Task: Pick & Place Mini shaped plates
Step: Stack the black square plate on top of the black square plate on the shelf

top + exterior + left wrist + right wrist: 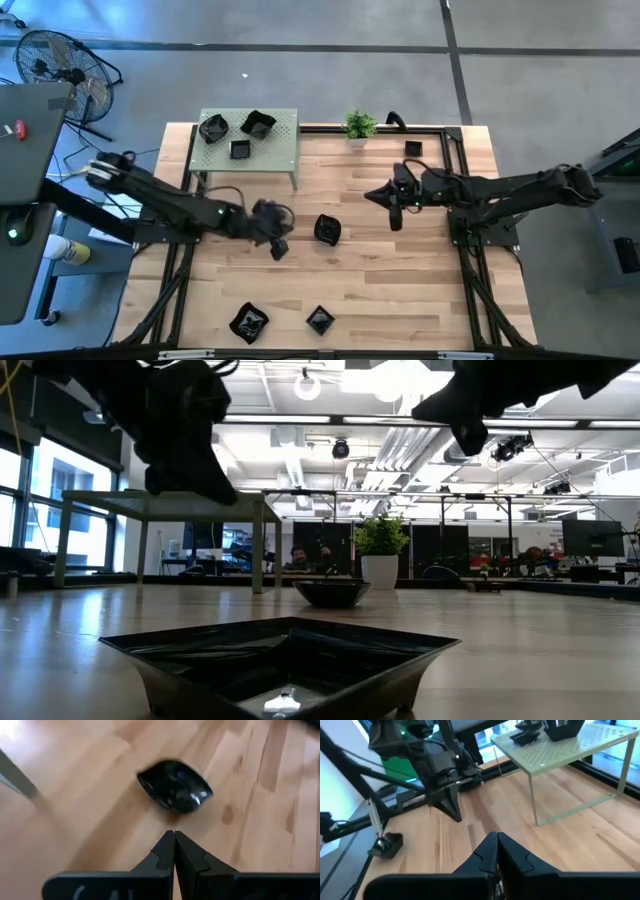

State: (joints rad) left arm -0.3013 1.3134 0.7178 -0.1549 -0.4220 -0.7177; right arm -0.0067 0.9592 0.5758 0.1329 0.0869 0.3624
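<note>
1. The bench [380, 270] is pale wood planks with a black frame around it, standing on a grey floor crossed by dark lines.
2. In the low view the room behind is a wide open hall with ceiling lights, ducts, windows at the left and people seated far back.
3. A fan [62, 72] stands at the upper left of the high view.
4. One pale green perforated shelf [250, 150] on legs stands at the upper left of the bench.
5. One small potted plant [360, 126] stands at the upper middle edge.
6. Seven black plates show in the high view: three on the shelf [240, 130], one at bench centre [327, 230], two at the lower edge [248, 322] [319, 320], and one at the upper right [413, 149].
7. The left claw [279, 249] hangs left of centre, near the centre plate, fingers pressed together and holding nothing.
8. The right claw [396, 218] hangs right of centre, fingers together and likewise empty.
9. No writing or labels can be read.
</note>
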